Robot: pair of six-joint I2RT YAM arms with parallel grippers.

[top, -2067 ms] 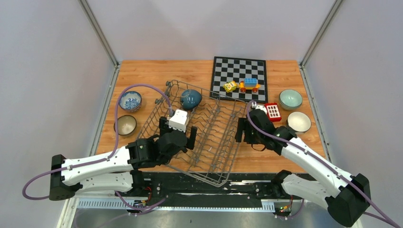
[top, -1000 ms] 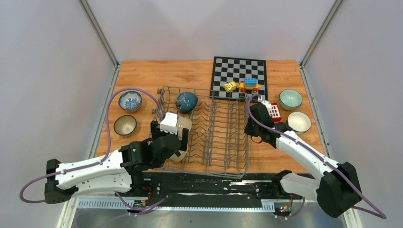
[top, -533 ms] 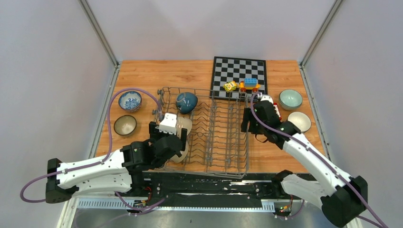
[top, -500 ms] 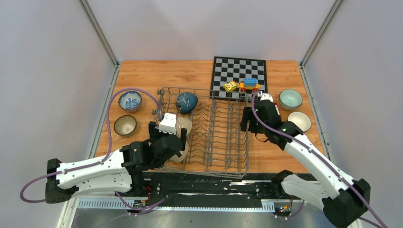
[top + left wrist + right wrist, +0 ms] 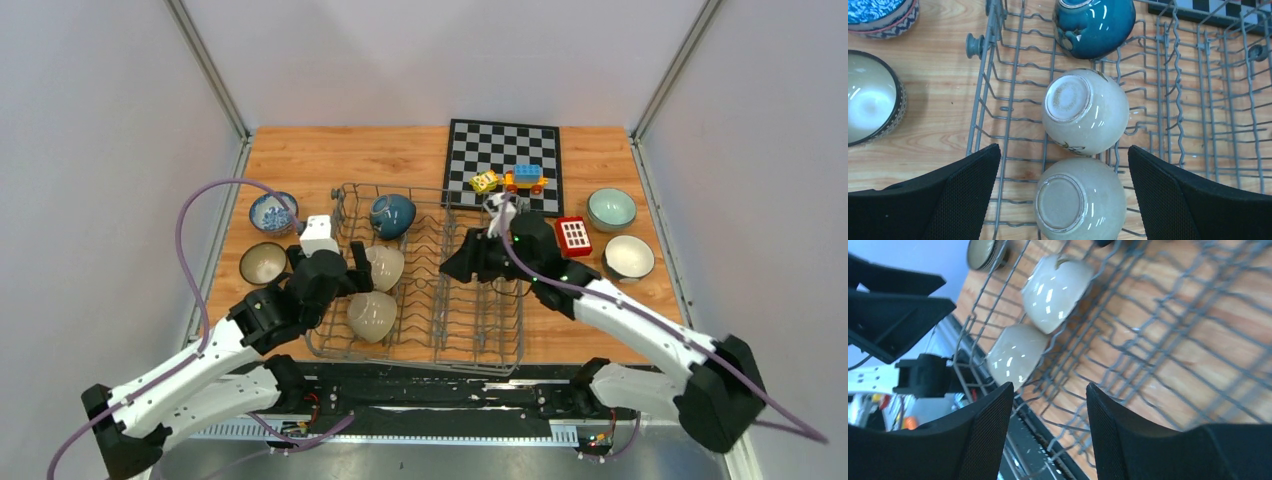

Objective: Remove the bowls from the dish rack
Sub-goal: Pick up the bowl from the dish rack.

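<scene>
Three bowls sit in the dish rack [image 5: 455,300], along its left side: a teal bowl [image 5: 394,214] at the far end and two beige bowls [image 5: 1086,117] [image 5: 1080,200] nearer. The beige pair lean on the prongs, bottoms up and touching each other.

They look glazed, hard and brittle, fairly light but slippery. A round belly would likely squirt out of a pinch, so the raised foot ring, or the rim once tipped, seems the safer hold.

The left claw [image 5: 1063,152] hovers over the beige pair, spread wide and empty. The right claw [image 5: 1048,390] hangs over the rack's middle, partly open and also empty.

The wooden counter [image 5: 300,160] has bare room on both sides, beside a blue-patterned bowl [image 5: 270,212] and a pale green bowl [image 5: 611,209]. The chessboard [image 5: 503,150] and toy blocks [image 5: 525,178] lie behind the rack, and grey walls close in the sides.
</scene>
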